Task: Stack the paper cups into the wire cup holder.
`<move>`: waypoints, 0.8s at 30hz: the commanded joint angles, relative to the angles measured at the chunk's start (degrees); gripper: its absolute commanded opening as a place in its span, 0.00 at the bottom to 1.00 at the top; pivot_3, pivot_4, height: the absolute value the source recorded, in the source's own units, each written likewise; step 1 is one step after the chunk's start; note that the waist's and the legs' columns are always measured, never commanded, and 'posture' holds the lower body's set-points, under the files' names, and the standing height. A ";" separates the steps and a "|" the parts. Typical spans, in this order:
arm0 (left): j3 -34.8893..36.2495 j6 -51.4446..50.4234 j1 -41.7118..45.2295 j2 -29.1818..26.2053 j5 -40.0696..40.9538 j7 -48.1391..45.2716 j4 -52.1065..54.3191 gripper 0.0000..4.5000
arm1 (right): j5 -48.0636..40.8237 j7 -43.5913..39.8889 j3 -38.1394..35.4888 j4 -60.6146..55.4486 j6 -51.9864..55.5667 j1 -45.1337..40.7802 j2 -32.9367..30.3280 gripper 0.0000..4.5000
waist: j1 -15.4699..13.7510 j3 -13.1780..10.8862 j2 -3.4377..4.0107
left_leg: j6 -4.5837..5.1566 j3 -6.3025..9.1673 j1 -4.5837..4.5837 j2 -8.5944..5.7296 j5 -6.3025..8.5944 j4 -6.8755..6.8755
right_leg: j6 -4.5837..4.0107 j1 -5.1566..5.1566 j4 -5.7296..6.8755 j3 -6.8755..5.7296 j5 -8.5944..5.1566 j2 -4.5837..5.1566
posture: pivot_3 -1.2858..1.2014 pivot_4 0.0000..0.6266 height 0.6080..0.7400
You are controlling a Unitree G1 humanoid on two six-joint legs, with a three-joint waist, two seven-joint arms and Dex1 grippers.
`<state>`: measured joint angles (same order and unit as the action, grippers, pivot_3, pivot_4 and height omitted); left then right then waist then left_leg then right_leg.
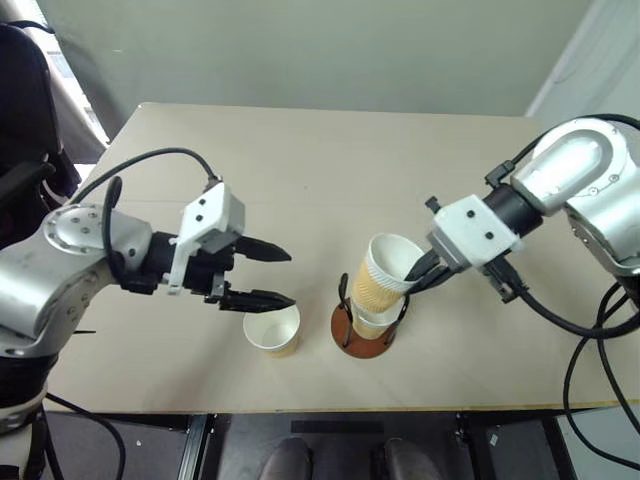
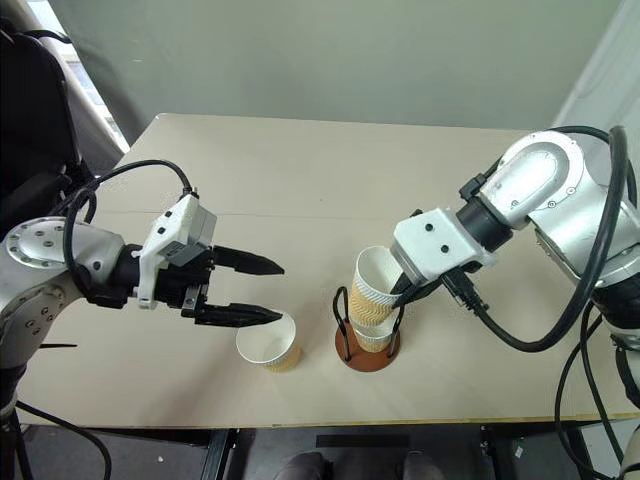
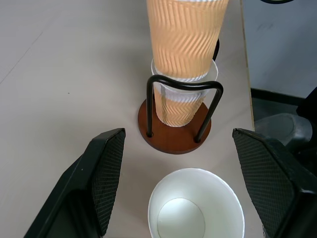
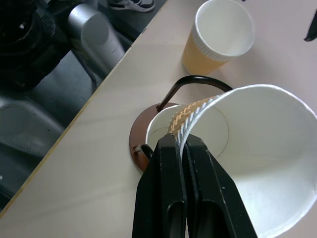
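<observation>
Tan paper cup (image 1: 388,268) pinched by its rim in the right gripper (image 4: 181,148); jaws fully closed on the cup wall, one finger inside, one outside. Cup is tilted, its base partly entered into another cup (image 3: 181,101) that already sits in the wire cup holder (image 1: 362,342). Holder stands near the front edge of the tabletop (image 1: 300,160), reddish-brown disc base flat, black wire loops upright around the seated cup.

Third cup (image 1: 272,331) stands upright on the tabletop just beside the holder, on the robot's left of it. Left gripper (image 1: 278,275) hangs above and just behind this cup, jaws spread wide, holding nothing; in the left wrist view the cup's mouth lies between the two pads, below them.

Risks as judged from here:
- Held cup is canted against the seated one. Pushing down at this angle could jam rim on rim, crease the paper, or lever the holder over; the base looks light and nothing steadies it.
- Thin rim pinch gives poor control of tilt; the cup may pivot in the jaws or slip out on release and topple off the stack.
- Lower finger is close to a wire loop; withdrawing could snag it and drag the holder toward the nearby tabletop edge.
- Left jaws closing too high would only nudge the loose cup over.
</observation>
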<state>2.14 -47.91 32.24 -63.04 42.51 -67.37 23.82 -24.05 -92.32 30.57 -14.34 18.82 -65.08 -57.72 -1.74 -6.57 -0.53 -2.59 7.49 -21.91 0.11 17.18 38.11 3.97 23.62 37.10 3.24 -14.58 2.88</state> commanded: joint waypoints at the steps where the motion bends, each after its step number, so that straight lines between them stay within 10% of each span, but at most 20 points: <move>1: 2.57 0.93 -0.34 -0.26 0.28 0.26 1.53 0.83 | -0.09 -0.18 0.46 -1.57 -1.58 -1.62 -1.19 0.00 | 0.00 0.00 0.00 | 0.00 0.00 0.00 0.00 0.00 0.00 | 0.00 0.00 0.00 0.00 0.00 0.00 | 0.52 0.24 1.00; 11: 3.38 0.83 -1.10 -0.35 0.58 0.63 2.22 0.83 | 2.67 -0.18 2.13 -0.03 -3.49 -2.67 -0.38 0.04 | 0.00 0.00 0.00 | 0.00 0.00 0.00 0.00 0.00 0.00 | -0.01 0.00 0.00 0.00 0.00 0.01 | 0.52 0.24 1.00; 24: -0.37 2.08 1.85 -2.69 -3.01 -3.56 -1.22 0.83 | 1.74 1.93 -10.27 1.88 7.56 1.61 -1.61 0.99 | -0.40 0.01 -0.01 | 0.01 0.04 -0.04 -0.02 0.00 0.00 | -0.02 -0.03 -0.01 0.00 0.01 0.02 | 0.52 0.24 1.00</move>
<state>2.09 -47.03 32.81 -64.69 40.69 -69.92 22.90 -20.54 -91.46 25.60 -12.22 23.82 -63.58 -57.94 -2.14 -6.56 -0.54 -2.59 7.54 -21.94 0.08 17.19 38.11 3.95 23.58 37.07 3.24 -14.57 2.90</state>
